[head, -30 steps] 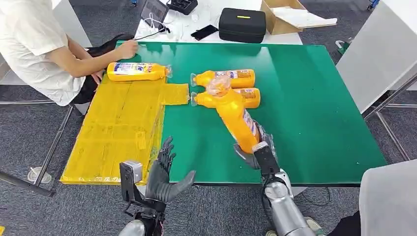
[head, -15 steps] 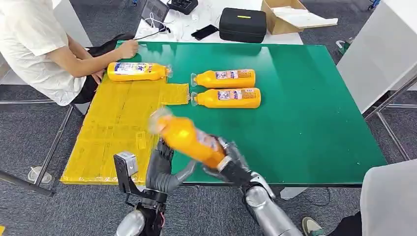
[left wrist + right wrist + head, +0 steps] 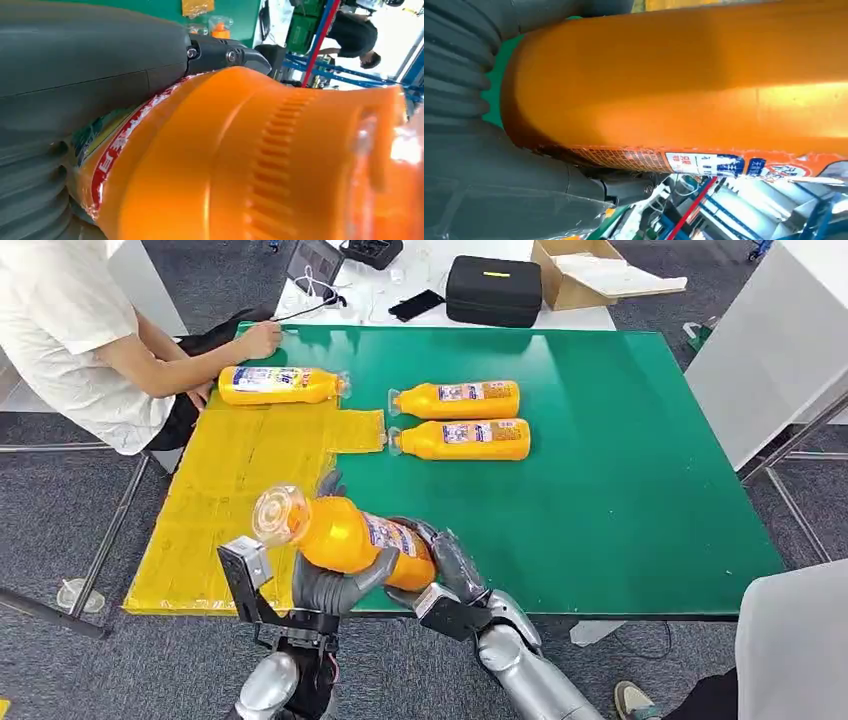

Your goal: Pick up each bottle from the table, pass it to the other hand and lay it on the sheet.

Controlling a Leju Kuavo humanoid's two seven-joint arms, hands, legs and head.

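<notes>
I had both hands on one orange bottle (image 3: 345, 534) at the near edge of the green table (image 3: 620, 480). My right hand (image 3: 440, 575) was wrapped around its base end, fingers closed on the body just past the label. My left hand (image 3: 335, 585) cradled it from underneath near the shoulder, the thumb curling up over the front, so the bottle was gripped from both sides at once. It was tilted, cap end up, and off the table, its clear cap (image 3: 277, 513) pointing toward the yellow sheet (image 3: 240, 500) on my left, with the cap end hanging over the sheet's near part. In the left wrist view the bottle's ribbed part stood clear of the hand (image 3: 90, 65); the right wrist view showed the base (image 3: 634, 85) pressed into the palm.

I counted four bottles: the held one, two (image 3: 455, 398) (image 3: 462, 438) lying side by side on the table, and one (image 3: 278, 385) lying across the far end of the sheet, beside a seated person (image 3: 75, 335)
</notes>
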